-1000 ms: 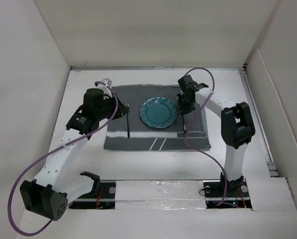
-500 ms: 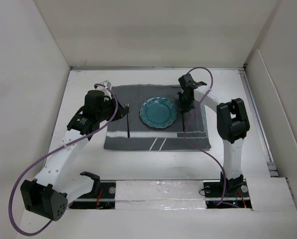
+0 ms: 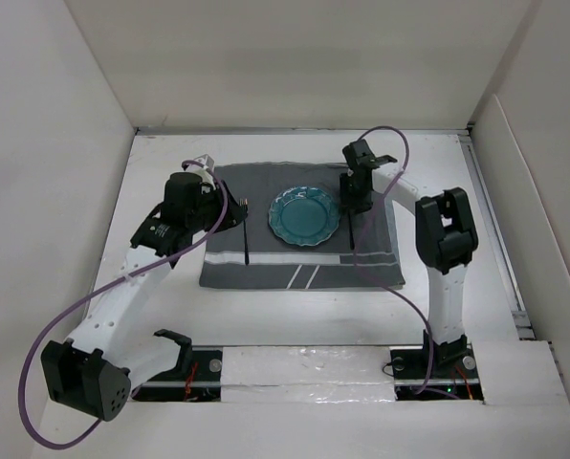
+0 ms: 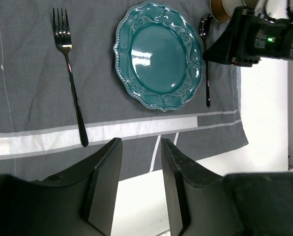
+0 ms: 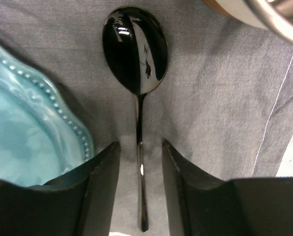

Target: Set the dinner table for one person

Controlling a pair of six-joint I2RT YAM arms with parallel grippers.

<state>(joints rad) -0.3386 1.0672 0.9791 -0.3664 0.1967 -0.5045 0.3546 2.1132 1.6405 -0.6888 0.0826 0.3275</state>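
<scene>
On the white dinner table (image 3: pixel 170 306) lies a dark grey striped mat (image 3: pixel 266 268) with a teal plate (image 3: pixel 305 215) in its middle. A black fork (image 3: pixel 246 234) lies left of the plate and a black spoon (image 3: pixel 350 229) right of it. My left gripper (image 3: pixel 230 215) hovers over the mat's left part, open and empty (image 4: pixel 141 187). My right gripper (image 3: pixel 352 203) is low over the spoon (image 5: pixel 135 49), open. The spoon's handle lies on the mat between the jaws (image 5: pixel 139 191), touching neither finger.
A brown and white cup (image 4: pixel 220 7) stands at the mat's far right corner, just beyond the spoon's bowl, and its rim shows in the right wrist view (image 5: pixel 245 12). White walls enclose the table on three sides. A purple cable loops over each arm.
My right gripper has opened over the spoon on the mat beside the plate. My left gripper has opened wider above the fork's side.
</scene>
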